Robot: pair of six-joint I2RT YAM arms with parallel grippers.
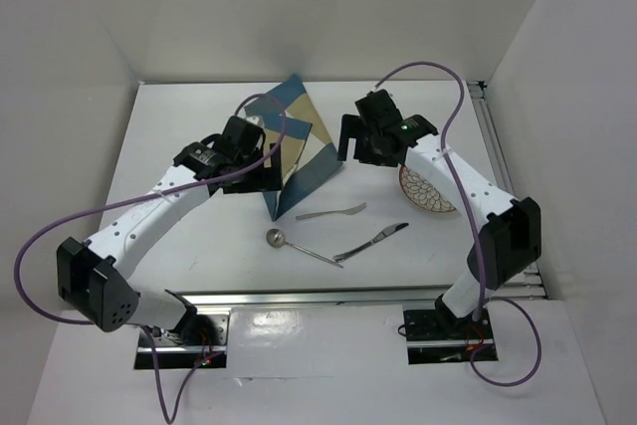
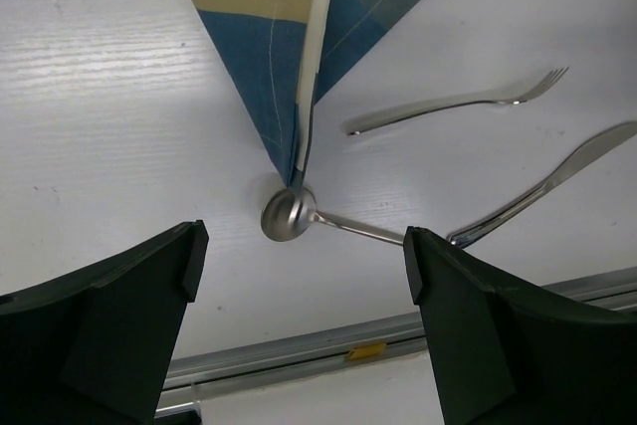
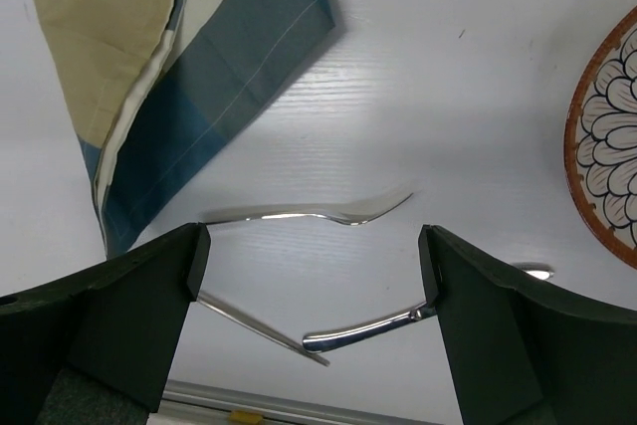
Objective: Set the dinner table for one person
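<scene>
A blue-and-tan striped placemat [image 1: 299, 131] lies crumpled and folded on the white dinner table [image 1: 199, 116], one corner pointing to the near edge. It also shows in the left wrist view [image 2: 269, 57] and the right wrist view [image 3: 149, 77]. A fork [image 1: 331, 212], a spoon [image 1: 299, 246] and a knife [image 1: 373, 241] lie in front of it. A patterned bowl [image 1: 430, 196] with a brown rim sits at the right. My left gripper [image 1: 261, 168] hovers over the placemat's left side, open and empty [image 2: 304, 251]. My right gripper [image 1: 366, 151] hovers at the placemat's right edge, open and empty [image 3: 314, 251].
A metal rail [image 1: 328, 296] runs along the table's near edge, another along the right edge [image 1: 490, 136]. White walls enclose the back and both sides. The spoon's bowl [image 2: 289, 214] lies just in front of the placemat's corner. The patterned bowl [image 3: 607, 146] lies under the right arm.
</scene>
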